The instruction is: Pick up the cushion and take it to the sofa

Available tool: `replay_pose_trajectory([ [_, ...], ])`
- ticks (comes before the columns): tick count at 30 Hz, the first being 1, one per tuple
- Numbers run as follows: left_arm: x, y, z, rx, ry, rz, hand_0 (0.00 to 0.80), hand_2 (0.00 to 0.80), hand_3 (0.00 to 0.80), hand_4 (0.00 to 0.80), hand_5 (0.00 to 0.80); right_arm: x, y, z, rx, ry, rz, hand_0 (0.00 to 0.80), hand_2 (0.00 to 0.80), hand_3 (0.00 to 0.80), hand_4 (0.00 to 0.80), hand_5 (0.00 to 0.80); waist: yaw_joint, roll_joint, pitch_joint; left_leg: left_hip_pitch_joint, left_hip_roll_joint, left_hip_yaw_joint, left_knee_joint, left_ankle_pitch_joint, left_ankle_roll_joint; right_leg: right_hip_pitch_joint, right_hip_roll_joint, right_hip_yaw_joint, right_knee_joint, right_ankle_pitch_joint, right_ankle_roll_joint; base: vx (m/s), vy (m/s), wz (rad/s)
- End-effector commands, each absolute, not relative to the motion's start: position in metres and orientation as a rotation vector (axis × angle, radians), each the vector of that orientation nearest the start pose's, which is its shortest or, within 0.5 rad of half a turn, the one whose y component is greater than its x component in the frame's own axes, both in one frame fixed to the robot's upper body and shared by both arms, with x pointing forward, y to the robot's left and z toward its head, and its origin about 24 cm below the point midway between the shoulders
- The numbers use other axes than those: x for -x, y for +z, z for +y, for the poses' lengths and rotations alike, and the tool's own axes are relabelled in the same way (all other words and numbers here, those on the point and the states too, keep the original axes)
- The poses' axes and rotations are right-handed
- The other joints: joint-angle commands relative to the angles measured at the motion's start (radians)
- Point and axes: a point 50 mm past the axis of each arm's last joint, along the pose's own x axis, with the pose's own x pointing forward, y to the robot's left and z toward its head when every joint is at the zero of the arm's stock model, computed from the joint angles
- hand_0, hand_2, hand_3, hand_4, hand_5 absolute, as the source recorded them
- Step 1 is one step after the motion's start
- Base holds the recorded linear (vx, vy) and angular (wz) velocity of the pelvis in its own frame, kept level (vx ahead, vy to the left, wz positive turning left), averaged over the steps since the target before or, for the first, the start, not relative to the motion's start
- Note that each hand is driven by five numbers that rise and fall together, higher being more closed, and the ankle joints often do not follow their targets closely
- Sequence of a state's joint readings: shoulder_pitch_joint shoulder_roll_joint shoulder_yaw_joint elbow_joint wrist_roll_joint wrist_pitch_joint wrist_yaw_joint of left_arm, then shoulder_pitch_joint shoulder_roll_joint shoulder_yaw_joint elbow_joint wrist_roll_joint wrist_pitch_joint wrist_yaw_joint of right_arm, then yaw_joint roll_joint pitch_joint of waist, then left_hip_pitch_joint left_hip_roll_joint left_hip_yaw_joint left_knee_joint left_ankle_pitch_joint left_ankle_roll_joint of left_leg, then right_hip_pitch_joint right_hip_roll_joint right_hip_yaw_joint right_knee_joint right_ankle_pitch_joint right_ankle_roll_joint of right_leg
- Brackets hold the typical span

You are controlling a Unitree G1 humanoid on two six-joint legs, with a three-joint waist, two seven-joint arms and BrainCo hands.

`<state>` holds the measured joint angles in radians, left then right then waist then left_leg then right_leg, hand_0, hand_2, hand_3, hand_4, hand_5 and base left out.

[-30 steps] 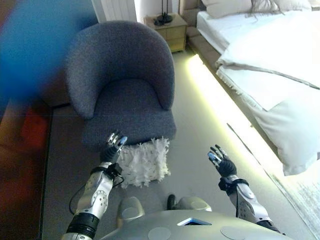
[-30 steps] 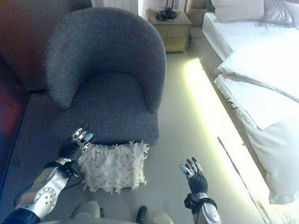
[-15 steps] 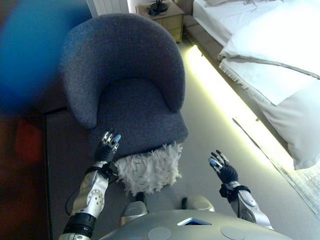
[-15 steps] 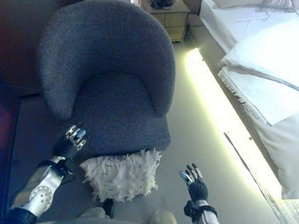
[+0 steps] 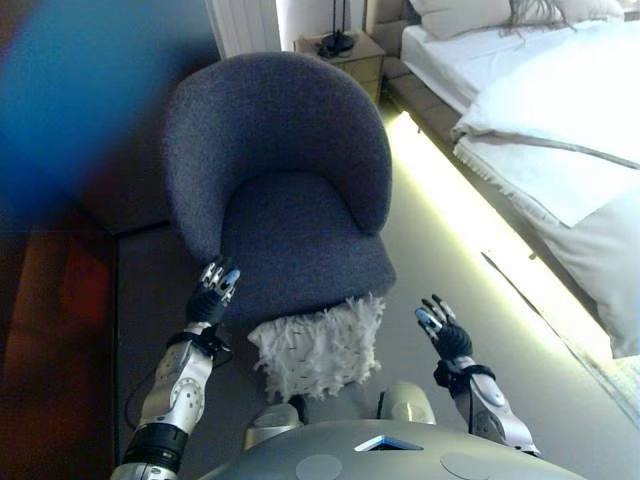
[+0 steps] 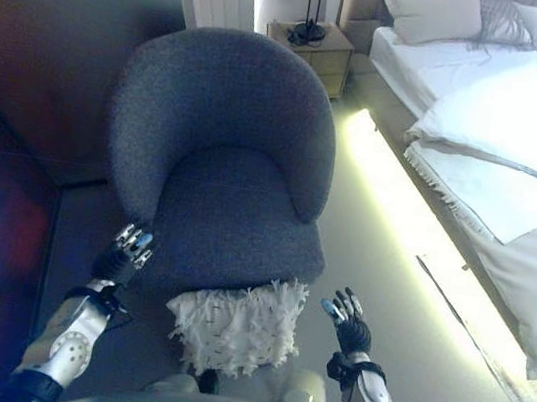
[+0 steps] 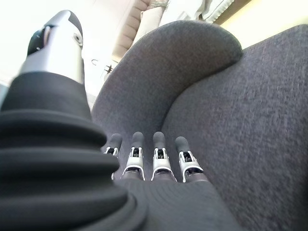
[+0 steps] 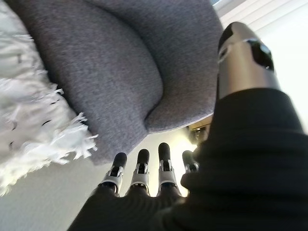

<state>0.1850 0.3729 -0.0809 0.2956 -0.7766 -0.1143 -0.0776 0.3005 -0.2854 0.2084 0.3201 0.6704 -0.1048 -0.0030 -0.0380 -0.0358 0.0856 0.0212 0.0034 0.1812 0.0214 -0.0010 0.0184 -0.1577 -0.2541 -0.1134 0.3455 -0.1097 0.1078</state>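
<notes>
Against the front of the armchair (image 5: pixel 290 200), your cushion (image 5: pixel 318 345) lies ungrasped; left hand (image 5: pixel 213 293) and right hand (image 5: pixel 441 328) flank it, fingers straight, so pickup and carrying remain.

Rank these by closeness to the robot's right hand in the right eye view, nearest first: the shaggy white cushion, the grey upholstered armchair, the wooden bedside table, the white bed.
From the right hand:
1. Shaggy white cushion, on the floor just to its left.
2. Grey upholstered armchair, ahead and left, its seat front above the cushion.
3. White bed, off to the right.
4. Wooden bedside table, far ahead beyond the armchair.
</notes>
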Motion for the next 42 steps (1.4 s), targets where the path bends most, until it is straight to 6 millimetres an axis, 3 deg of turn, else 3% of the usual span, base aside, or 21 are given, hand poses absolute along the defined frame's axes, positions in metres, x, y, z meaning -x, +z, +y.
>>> replay_pose_trajectory([
  [1, -0.204, -0.015, 0.237, 0.353, 0.055, 0.221, 0.0, 0.0, 0.0, 0.0, 0.0, -0.164, -0.064, -0.189, -0.409, -0.1, 0.428, 0.0, 0.0, 0.0, 0.0, 0.0, -0.022, -0.041, 0.009, 0.03, -0.034, -0.01, 0.062, -0.142, 0.022, 0.01, -0.013, 0.039, -0.223, 0.294, 0.078, 0.229, -0.116, -0.02],
  [5, -0.199, -0.018, 0.234, 0.361, 0.047, 0.234, 0.0, 0.0, 0.0, 0.0, 0.0, -0.16, -0.068, -0.191, -0.427, -0.116, 0.461, 0.0, 0.0, 0.0, 0.0, 0.0, -0.039, -0.063, 0.014, 0.056, -0.049, -0.026, 0.087, -0.198, 0.034, -0.035, 0.012, 0.064, -0.356, 0.345, 0.101, 0.315, -0.08, 0.17],
  [10, -0.191, -0.025, 0.232, 0.362, 0.047, 0.262, 0.0, 0.0, 0.0, 0.0, 0.0, -0.154, -0.074, -0.195, -0.429, -0.122, 0.49, 0.0, 0.0, 0.0, 0.0, 0.0, -0.042, -0.079, 0.014, 0.1, -0.058, -0.052, 0.139, -0.261, 0.041, -0.059, 0.015, 0.051, -0.351, 0.354, 0.099, 0.376, -0.102, 0.07],
  [14, -0.187, -0.027, 0.235, 0.378, 0.084, 0.26, 0.0, 0.0, 0.0, 0.0, 0.0, -0.154, -0.077, -0.196, -0.415, -0.107, 0.511, 0.0, 0.0, 0.0, 0.0, 0.0, -0.042, -0.075, 0.008, 0.127, -0.04, -0.034, 0.188, -0.299, 0.037, -0.053, 0.022, 0.025, -0.299, 0.307, 0.089, 0.404, -0.173, 0.08],
  [15, -0.185, -0.029, 0.236, 0.386, 0.1, 0.268, 0.0, 0.0, 0.0, 0.0, 0.0, -0.156, -0.076, -0.197, -0.382, -0.101, 0.516, 0.0, 0.0, 0.0, 0.0, 0.0, -0.046, -0.068, 0.009, 0.135, -0.02, -0.022, 0.216, -0.292, 0.029, -0.059, 0.033, 0.028, -0.253, 0.282, 0.079, 0.395, -0.171, 0.05],
  [17, -0.182, -0.032, 0.238, 0.377, 0.119, 0.28, 0.0, 0.0, 0.0, 0.0, 0.0, -0.159, -0.074, -0.196, -0.357, -0.077, 0.523, 0.0, 0.0, 0.0, 0.0, 0.0, -0.056, -0.05, 0.006, 0.15, 0.023, -0.012, 0.269, -0.22, -0.005, -0.062, 0.059, 0.041, -0.21, 0.248, 0.055, 0.338, -0.173, -0.05],
  [19, -0.183, -0.032, 0.238, 0.31, 0.131, 0.283, 0.0, 0.0, 0.0, 0.0, 0.0, -0.162, -0.074, -0.196, -0.337, -0.029, 0.536, 0.0, 0.0, 0.0, 0.0, 0.0, -0.061, -0.037, -0.001, 0.122, 0.076, 0.001, 0.399, -0.084, -0.054, -0.035, 0.099, 0.037, -0.202, 0.199, 0.018, 0.324, -0.229, -0.02],
  [21, -0.184, -0.037, 0.238, 0.287, 0.15, 0.312, 0.0, 0.0, 0.0, 0.0, 0.0, -0.163, -0.077, -0.202, -0.256, 0.004, 0.561, 0.0, 0.0, 0.0, 0.0, 0.0, -0.054, -0.033, 0.002, 0.049, 0.103, 0.008, 0.559, -0.011, -0.081, 0.011, 0.109, 0.018, -0.207, 0.164, -0.02, 0.34, -0.213, 0.09],
  [23, -0.185, -0.044, 0.238, 0.233, 0.161, 0.35, 0.0, 0.0, 0.0, 0.0, 0.0, -0.164, -0.079, -0.209, -0.161, 0.031, 0.58, 0.0, 0.0, 0.0, 0.0, 0.0, -0.048, -0.028, 0.014, -0.035, 0.156, 0.027, 0.646, 0.017, -0.101, 0.056, 0.107, -0.009, -0.208, 0.133, -0.046, 0.247, -0.097, 0.24],
  [24, -0.184, -0.049, 0.238, 0.172, 0.151, 0.372, 0.0, 0.0, 0.0, 0.0, 0.0, -0.167, -0.08, -0.213, -0.11, 0.035, 0.582, 0.0, 0.0, 0.0, 0.0, 0.0, -0.038, -0.029, 0.026, -0.083, 0.168, 0.02, 0.652, 0.011, -0.097, 0.084, 0.093, -0.027, -0.211, 0.123, -0.051, 0.217, 0.014, 0.23],
  [26, -0.181, -0.059, 0.239, 0.097, 0.148, 0.42, 0.0, 0.0, 0.0, 0.0, 0.0, -0.172, -0.082, -0.213, -0.032, 0.07, 0.594, 0.0, 0.0, 0.0, 0.0, 0.0, -0.017, -0.022, 0.042, -0.092, 0.155, 0.015, 0.562, 0.011, -0.091, 0.114, 0.082, -0.037, -0.212, 0.106, -0.045, 0.242, 0.098, 0.16],
  [28, -0.177, -0.066, 0.241, 0.059, 0.165, 0.453, 0.0, 0.0, 0.0, 0.0, 0.0, -0.18, -0.083, -0.21, 0.007, 0.097, 0.606, 0.0, 0.0, 0.0, 0.0, 0.0, 0.002, -0.009, 0.052, -0.079, 0.14, 0.005, 0.391, 0.019, -0.082, 0.124, 0.078, -0.038, -0.211, 0.095, -0.03, 0.216, 0.173, 0.05],
  [30, -0.176, -0.072, 0.246, 0.037, 0.202, 0.471, 0.0, 0.0, 0.0, 0.0, 0.0, -0.185, -0.084, -0.21, 0.017, 0.103, 0.616, 0.0, 0.0, 0.0, 0.0, 0.0, 0.019, 0.015, 0.054, -0.081, 0.143, -0.013, 0.2, 0.048, -0.094, 0.117, 0.077, -0.049, -0.203, 0.08, -0.016, 0.157, 0.217, 0.06],
  [31, -0.177, -0.074, 0.247, 0.027, 0.205, 0.473, 0.0, 0.0, 0.0, 0.0, 0.0, -0.185, -0.086, -0.211, 0.022, 0.095, 0.623, 0.0, 0.0, 0.0, 0.0, 0.0, 0.022, 0.025, 0.06, -0.089, 0.153, -0.002, 0.176, 0.064, -0.106, 0.118, 0.072, -0.064, -0.192, 0.069, -0.015, 0.122, 0.205, 0.04],
  [32, -0.179, -0.076, 0.247, 0.022, 0.211, 0.477, 0.0, 0.0, 0.0, 0.0, 0.0, -0.185, -0.087, -0.212, 0.031, 0.089, 0.631, 0.0, 0.0, 0.0, 0.0, 0.0, 0.02, 0.028, 0.066, -0.101, 0.161, 0.011, 0.197, 0.06, -0.112, 0.119, 0.06, -0.074, -0.184, 0.061, -0.016, 0.1, 0.189, 0.12],
  [35, -0.186, -0.078, 0.244, 0.004, 0.207, 0.472, 0.0, 0.0, 0.0, 0.0, 0.0, -0.187, -0.091, -0.209, 0.037, 0.073, 0.649, 0.0, 0.0, 0.0, 0.0, 0.0, 0.02, 0.031, 0.086, -0.127, 0.144, 0.032, 0.226, -0.044, -0.091, 0.073, 0.002, -0.081, -0.119, 0.045, 0.007, 0.042, 0.165, 0.28],
  [37, -0.202, -0.071, 0.243, 0.006, 0.222, 0.427, 0.0, 0.0, 0.0, 0.0, 0.0, -0.199, -0.085, -0.209, 0.063, 0.063, 0.602, 0.0, 0.0, 0.0, 0.0, 0.0, 0.023, 0.041, 0.127, -0.224, 0.144, 0.015, 0.288, -0.068, -0.093, -0.022, -0.028, -0.066, -0.06, 0.043, 0.015, -0.246, 0.119, 0.26],
  [40, -0.248, -0.045, 0.236, -0.011, 0.235, 0.303, 0.0, 0.0, 0.0, 0.0, 0.0, -0.249, -0.056, -0.203, 0.113, 0.042, 0.459, 0.0, 0.0, 0.0, 0.0, 0.0, 0.032, 0.047, 0.241, -0.42, 0.159, -0.005, 0.431, -0.119, -0.098, -0.21, -0.052, -0.033, 0.068, 0.021, 0.023, -0.41, 0.066, 0.17],
  [42, -0.264, -0.036, 0.23, -0.016, 0.24, 0.269, 0.0, 0.0, 0.0, 0.0, 0.0, -0.27, -0.043, -0.195, 0.118, 0.043, 0.416, 0.0, 0.0, 0.0, 0.0, 0.0, 0.035, 0.046, 0.276, -0.495, 0.161, -0.012, 0.484, -0.135, -0.094, -0.286, -0.053, -0.018, 0.125, 0.012, 0.019, -0.282, 0.045, 0.02],
])
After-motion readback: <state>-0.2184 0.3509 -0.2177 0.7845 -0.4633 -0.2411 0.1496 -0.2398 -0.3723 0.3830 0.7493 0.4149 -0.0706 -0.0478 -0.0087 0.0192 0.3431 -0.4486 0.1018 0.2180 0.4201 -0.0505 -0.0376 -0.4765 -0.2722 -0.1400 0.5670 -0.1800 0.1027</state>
